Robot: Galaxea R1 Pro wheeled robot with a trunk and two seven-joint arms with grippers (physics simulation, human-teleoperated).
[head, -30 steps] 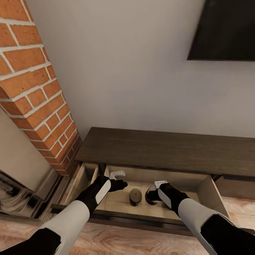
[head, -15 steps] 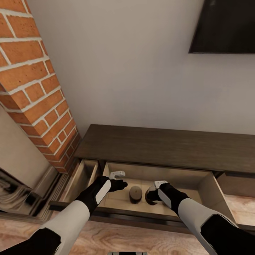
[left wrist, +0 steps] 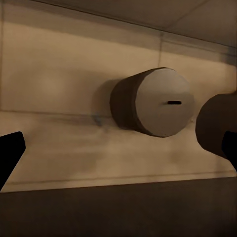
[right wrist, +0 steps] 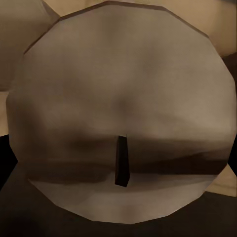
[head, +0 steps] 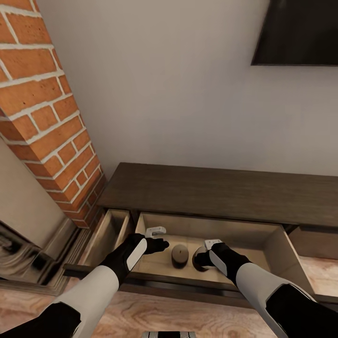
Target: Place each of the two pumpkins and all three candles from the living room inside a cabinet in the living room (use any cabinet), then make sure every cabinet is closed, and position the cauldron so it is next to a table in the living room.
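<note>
Red brick fireplace (head: pixel 42 117) is rising at the left of the head view, a pale wall is filling the middle, and the dark TV (head: pixel 300 30) is hanging at the upper right above the long dark brown cabinet (head: pixel 216 192), whose wide drawer (head: pixel 274 246) is standing pulled out toward the robot, showing a light wood interior. One candle (head: pixel 180 255) is standing upright on the drawer floor between the two arms, its wick slot facing up. Just beside it, a second candle (right wrist: pixel 121 118) is filling almost the whole right wrist view, sitting at the right gripper (head: pixel 203 259), which seems to be clasping it, though the fingers are hidden behind it and the grip cannot be confirmed. The left gripper (head: pixel 159 244) is hovering inside the drawer, near the free candle but apart from it, its dark fingertips (left wrist: pixel 10 153) showing at both far edges of the left wrist view, spread wide and holding nothing
</note>
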